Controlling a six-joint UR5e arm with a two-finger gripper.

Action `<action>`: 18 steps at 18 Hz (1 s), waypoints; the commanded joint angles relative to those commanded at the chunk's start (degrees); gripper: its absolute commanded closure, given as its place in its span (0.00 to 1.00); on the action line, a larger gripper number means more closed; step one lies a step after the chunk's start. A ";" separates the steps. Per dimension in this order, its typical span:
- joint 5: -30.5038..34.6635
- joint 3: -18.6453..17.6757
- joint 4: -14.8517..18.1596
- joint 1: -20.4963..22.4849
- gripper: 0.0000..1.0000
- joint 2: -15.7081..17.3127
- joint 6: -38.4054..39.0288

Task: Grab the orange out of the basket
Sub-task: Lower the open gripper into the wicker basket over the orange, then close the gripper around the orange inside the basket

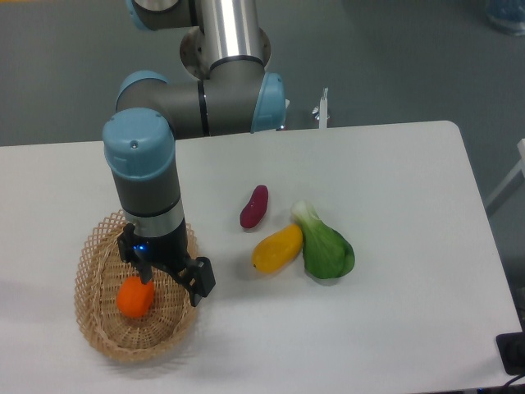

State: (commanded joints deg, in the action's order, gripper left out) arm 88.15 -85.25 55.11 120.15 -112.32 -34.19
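Observation:
The orange [134, 297] is small, round and bright, and lies inside the oval tan wicker basket [97, 324] at the table's front left. My gripper [172, 281] points down over the basket with its fingers spread apart. The left fingertip [146, 273] is at the orange's upper right edge. The right finger [200, 283] stands over the basket's right rim. The orange sits to the left of the gap between the fingers, not between them. The arm hides the basket's far rim.
On the table to the right of the basket lie a purple sweet potato [254, 207], an elongated yellow-orange mango-like fruit [277, 248] and a green leafy vegetable [324, 246]. The robot base [225, 49] stands behind the table's back edge.

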 joint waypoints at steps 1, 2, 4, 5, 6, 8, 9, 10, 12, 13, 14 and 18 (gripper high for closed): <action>0.09 0.00 0.00 0.00 0.00 0.00 0.00; 0.00 0.00 0.00 0.09 0.00 0.00 0.00; -0.09 0.00 -0.09 0.00 0.00 0.00 -0.17; 0.09 -0.17 -0.09 0.00 0.00 0.00 -0.18; 0.26 -0.52 -0.26 -0.09 0.00 -0.09 -0.09; 0.09 -1.75 -1.92 -0.61 0.00 -0.35 0.96; 0.09 -2.63 -3.33 -0.70 0.00 -0.61 2.27; 0.09 -3.25 -4.91 -1.05 0.00 -1.05 4.11; 0.18 -3.51 -5.80 -3.50 0.00 -2.54 7.89; 0.18 -3.52 -5.89 -4.56 0.00 -3.33 9.30; 0.00 -3.69 -5.63 -5.62 0.00 -3.60 10.27; -0.26 -7.90 -5.54 -8.17 0.00 -3.78 14.68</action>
State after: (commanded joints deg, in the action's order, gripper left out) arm 87.89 -93.16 49.57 111.98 -116.10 -19.51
